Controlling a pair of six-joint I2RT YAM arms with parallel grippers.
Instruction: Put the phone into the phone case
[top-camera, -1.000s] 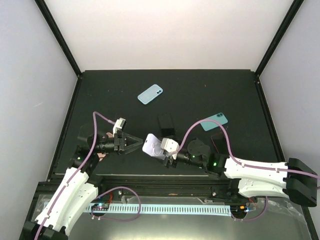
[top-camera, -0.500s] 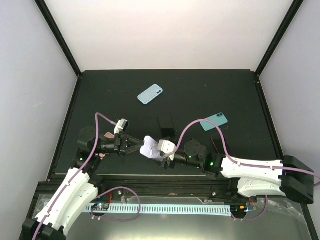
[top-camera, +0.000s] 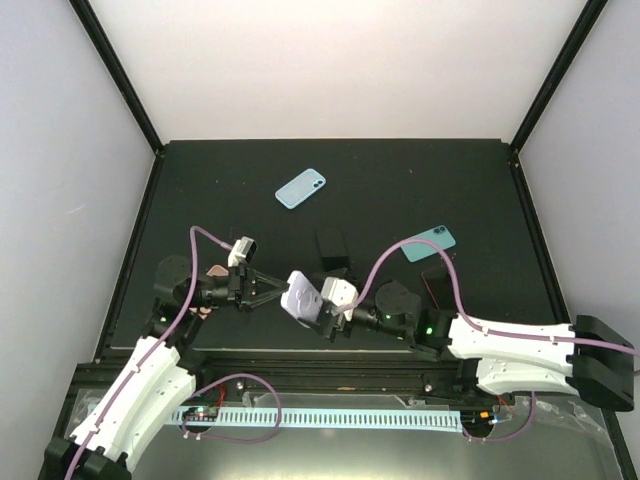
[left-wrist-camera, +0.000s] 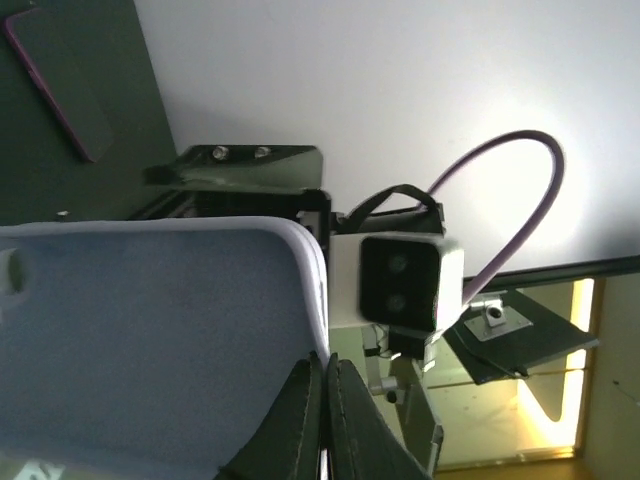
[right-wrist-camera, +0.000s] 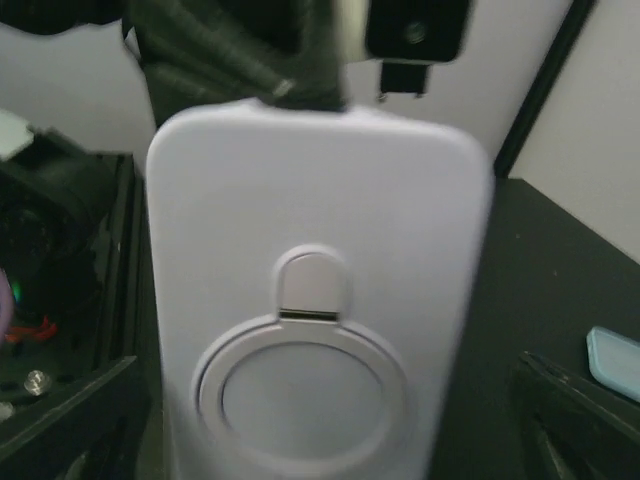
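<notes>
A lavender phone case with a ring stand on its back hangs above the table's near edge between both arms. My left gripper is shut on the case's rim; in the left wrist view its black fingertips pinch the thin edge. My right gripper is open, with dark fingers wide on either side of the case and a small gap showing. A dark phone with a magenta rim lies flat at the right, also at the left wrist view's top left.
A light blue phone-shaped item lies at the back centre and a teal one at the right. A small black box stands just behind the grippers. A pink object sits by the left arm. Black frame rails border the mat.
My left gripper has closed from open onto the case's rim. My right gripper's jaws have spread away from the case. The case has shifted slightly and tilted.
</notes>
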